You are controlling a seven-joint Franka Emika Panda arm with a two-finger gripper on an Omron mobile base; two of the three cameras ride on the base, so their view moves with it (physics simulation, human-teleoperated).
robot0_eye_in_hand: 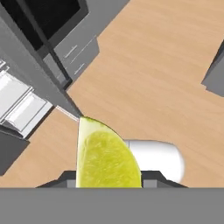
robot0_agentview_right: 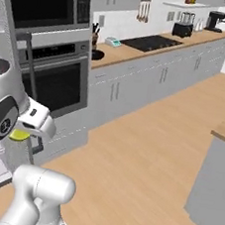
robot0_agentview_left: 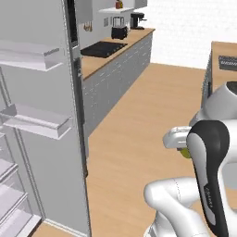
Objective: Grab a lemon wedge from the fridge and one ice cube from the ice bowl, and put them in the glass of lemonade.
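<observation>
Standing with door swung open at the left of the left base view: the fridge (robot0_agentview_left: 41,115), its white door shelves facing into the room, presumably left open because the arm is just finishing there. Running along the far wall past it: the long counter (robot0_agentview_left: 115,51) carrying a black cooktop (robot0_agentview_left: 104,48), with the wooden floor (robot0_agentview_left: 139,129) stretching bare between it and the base. Showing in the right base view beside the fridge: the black oven and microwave column (robot0_agentview_right: 49,37), not part of the job. Hanging low over the floor, folded close to the robot's own body: the gripper (robot0_agentview_right: 24,136), likely tucked in so the load rides safely while the base is heading elsewhere. Clamping, jaws part-closed, on the lemon wedge (robot0_eye_in_hand: 105,157): in the hand view, sitting pinched between the two tips, pale cut face toward the camera and pointed end up; in both base views, peeking out as a small yellow-green patch under the hand. Judging from this, first half of the fetching looking done, with the carry to the glass of lemonade and the ice cube pickup both not yet done; neither glass nor ice bowl identifiable here.
</observation>
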